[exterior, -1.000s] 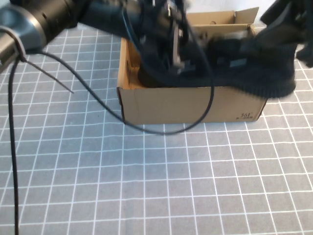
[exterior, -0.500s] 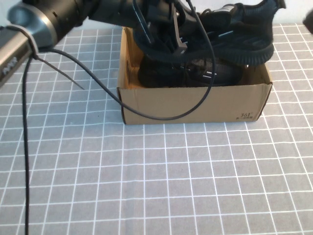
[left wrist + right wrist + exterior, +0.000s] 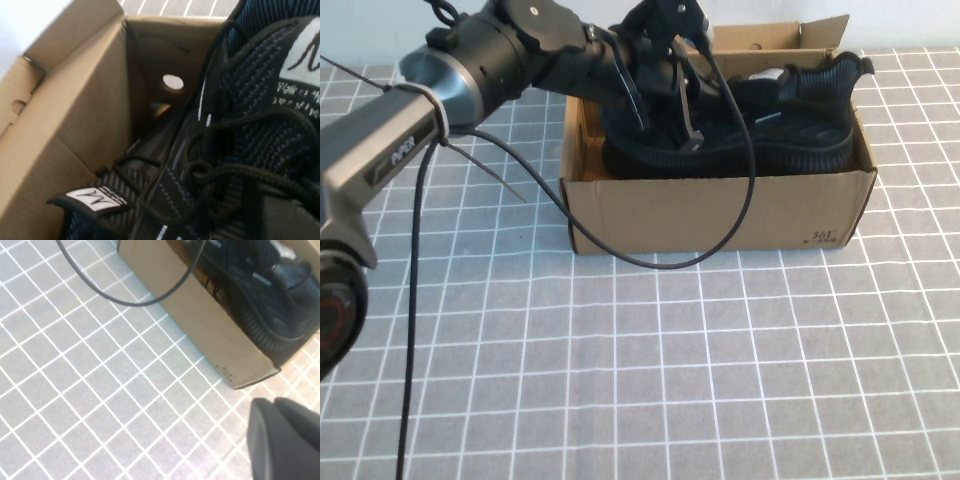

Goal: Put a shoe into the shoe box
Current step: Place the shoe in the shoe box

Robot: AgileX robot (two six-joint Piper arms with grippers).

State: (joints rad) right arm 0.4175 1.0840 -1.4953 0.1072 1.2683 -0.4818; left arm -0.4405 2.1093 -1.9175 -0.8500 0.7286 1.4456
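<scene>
black shoe (image 3: 770, 125) lies inside the cardboard shoe box (image 3: 720, 212) on the gridded table (image 3: 650, 370), left gripper (image 3: 665, 60) over the box, right gripper (image 3: 285, 440) off to the side, both grips impossible to tell.

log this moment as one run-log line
left end effector: over shoe box, fingers unclear | right end effector: off box, above table | shoe: in box, heel on rim

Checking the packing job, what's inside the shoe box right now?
Black knit shoes fill the shoe box, laces up. The left gripper reaches in over them. The right gripper hovers outside.
</scene>
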